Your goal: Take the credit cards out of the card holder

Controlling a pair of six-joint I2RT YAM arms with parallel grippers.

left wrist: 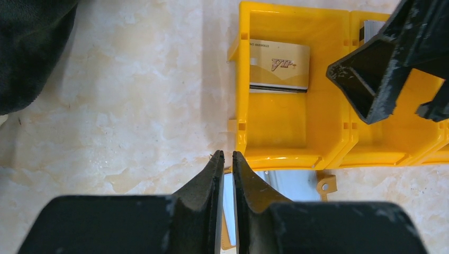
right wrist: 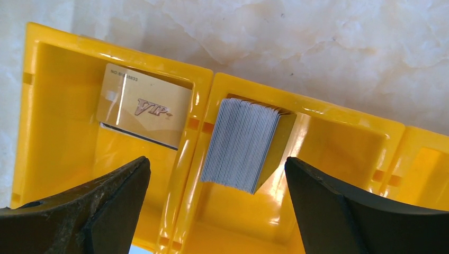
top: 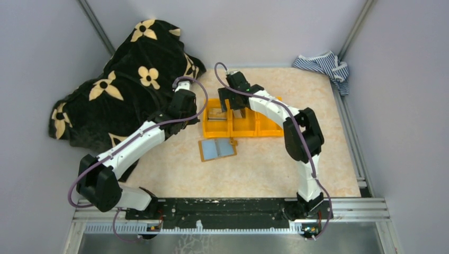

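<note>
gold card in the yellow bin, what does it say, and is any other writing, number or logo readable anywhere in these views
"VIP": large letters on the gold card, in the left compartment of the yellow bin.
"NO" plus a row of digits: small line at that card's top corner; the digits are too blurred to read surely.
On the stack of cards in the middle compartment only edges show, nothing readable.
On the card holder no writing shows.
</note>
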